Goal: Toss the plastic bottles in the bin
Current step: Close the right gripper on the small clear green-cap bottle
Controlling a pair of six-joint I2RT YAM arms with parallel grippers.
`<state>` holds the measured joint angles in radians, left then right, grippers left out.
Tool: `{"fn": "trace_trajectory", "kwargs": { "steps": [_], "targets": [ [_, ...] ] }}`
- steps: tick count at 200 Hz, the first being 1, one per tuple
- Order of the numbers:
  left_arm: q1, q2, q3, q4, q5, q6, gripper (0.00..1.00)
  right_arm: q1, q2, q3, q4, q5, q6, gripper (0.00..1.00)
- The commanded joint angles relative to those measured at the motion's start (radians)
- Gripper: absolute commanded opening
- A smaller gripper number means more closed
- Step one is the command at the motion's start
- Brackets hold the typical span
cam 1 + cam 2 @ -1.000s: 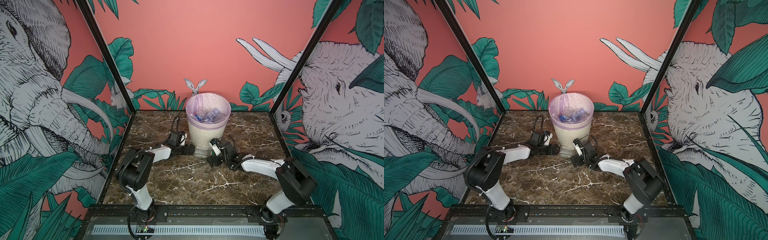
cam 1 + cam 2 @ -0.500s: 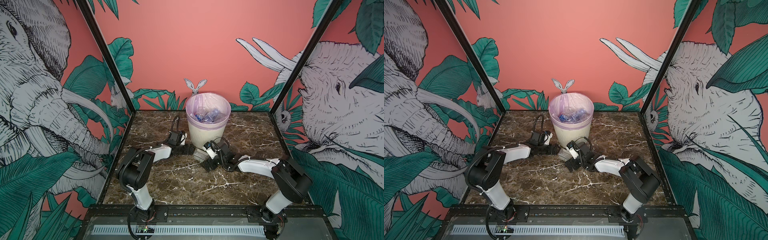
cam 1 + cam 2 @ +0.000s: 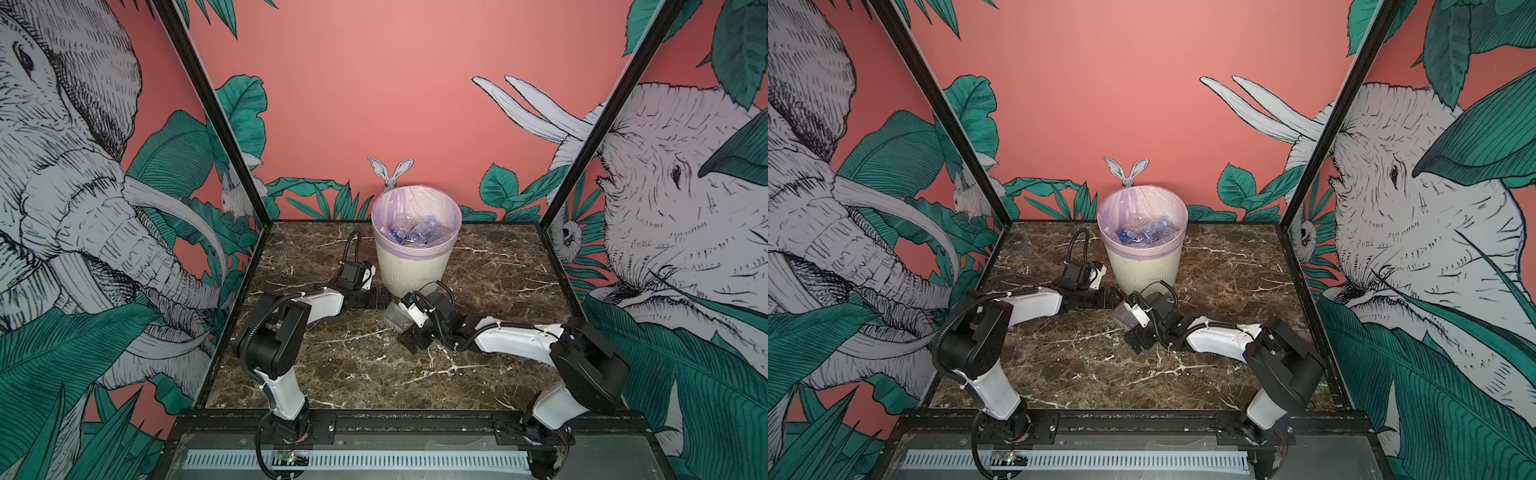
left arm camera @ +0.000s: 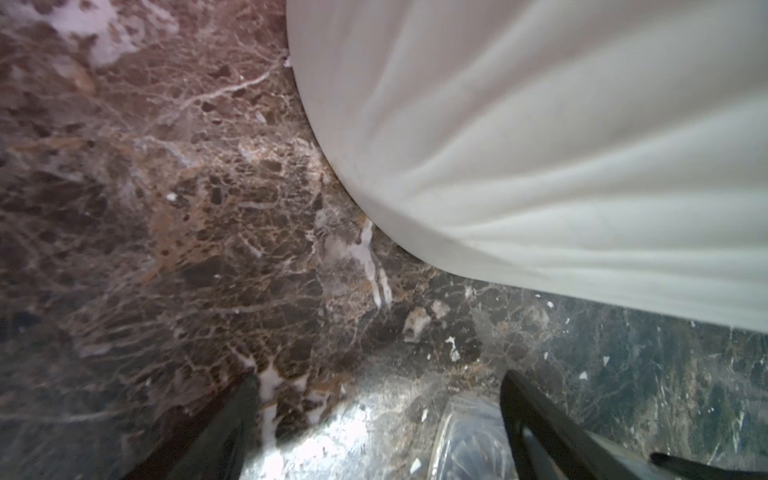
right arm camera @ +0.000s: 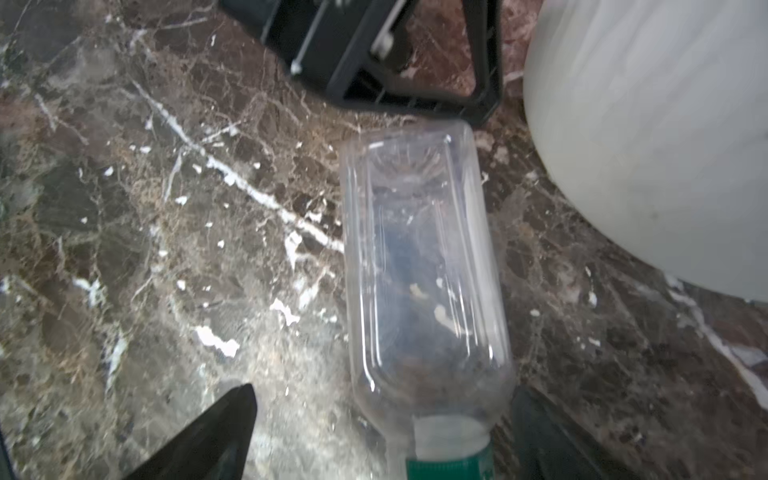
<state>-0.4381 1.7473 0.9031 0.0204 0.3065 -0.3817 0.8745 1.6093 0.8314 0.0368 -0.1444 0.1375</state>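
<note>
1. Looking at the right gripper (image 5: 382, 415), we see its jaws spread wide and gripping nothing. A clear plastic bottle (image 5: 424, 270) lies on its side between the fingers (image 5: 216, 436), its shoulder just beside one finger and apart from the other.
2. We find the left gripper (image 4: 382, 399) spread too and empty, low over the marble table (image 4: 166, 249) just beside the bin (image 4: 540, 145). The bottle's base shows between its fingers, near one of them.
3. In the right wrist view, a left finger's tip sits just at the bottle's base; we cannot tell whether they touch.
4. We place that bottle on the table in front of the bin, between the two grippers, its green cap (image 5: 449, 467) toward the right arm.
5. We see the cream ribbed bin upright at the back, a lilac bag liner (image 3: 415, 201) over its rim and a heap of clear plastic bottles (image 3: 411, 235) inside.
6. We make out blue labels in the heap; their print is too small to read.
</note>
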Motion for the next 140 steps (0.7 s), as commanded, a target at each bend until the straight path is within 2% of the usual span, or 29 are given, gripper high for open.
{"fn": "trace_trajectory", "kwargs": {
  "steps": [1,38,69,119,140],
  "targets": [
    [-0.007,0.001,0.008,-0.036,0.006,-0.003,0.93,0.024,0.048,0.058,-0.004,0.058,-0.030,0.97],
    [-0.004,-0.011,0.001,-0.033,-0.004,-0.005,0.93,0.036,0.115,0.124,-0.016,0.144,-0.052,0.97],
    [0.010,-0.030,-0.015,-0.023,-0.010,-0.012,0.93,0.039,0.144,0.139,-0.018,0.172,-0.056,0.92],
    [0.025,-0.063,-0.045,0.002,-0.023,-0.028,0.93,0.060,0.159,0.125,-0.022,0.193,-0.070,0.77],
    [0.029,-0.074,-0.057,0.018,-0.026,-0.033,0.93,0.067,0.151,0.111,-0.020,0.209,-0.076,0.65]
  ]
}}
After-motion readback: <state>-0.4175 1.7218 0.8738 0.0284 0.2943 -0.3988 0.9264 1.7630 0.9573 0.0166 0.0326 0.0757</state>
